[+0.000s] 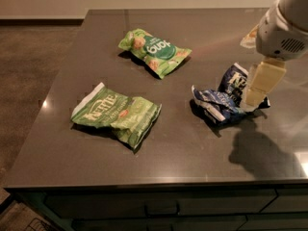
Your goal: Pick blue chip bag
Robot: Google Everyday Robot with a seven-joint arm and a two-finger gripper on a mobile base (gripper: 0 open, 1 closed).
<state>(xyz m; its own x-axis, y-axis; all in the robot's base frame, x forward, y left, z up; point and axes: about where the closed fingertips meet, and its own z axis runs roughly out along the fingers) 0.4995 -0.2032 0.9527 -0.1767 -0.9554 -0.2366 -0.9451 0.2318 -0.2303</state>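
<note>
The blue chip bag point(222, 100) lies crumpled on the right side of the dark table point(192, 153), navy foil with white lettering and white edges. My gripper point(251, 101) hangs down from the white arm point(281, 30) at the right and sits over the bag's right half, well above its surface. The gripper covers part of the bag's lettering. It does not touch the bag.
A light green Kettle bag point(114, 117) lies at the front left. A green bag with a round dark-green logo point(156, 52) lies at the back middle. A pale object point(249, 37) shows behind the arm. The table's front edge is close below.
</note>
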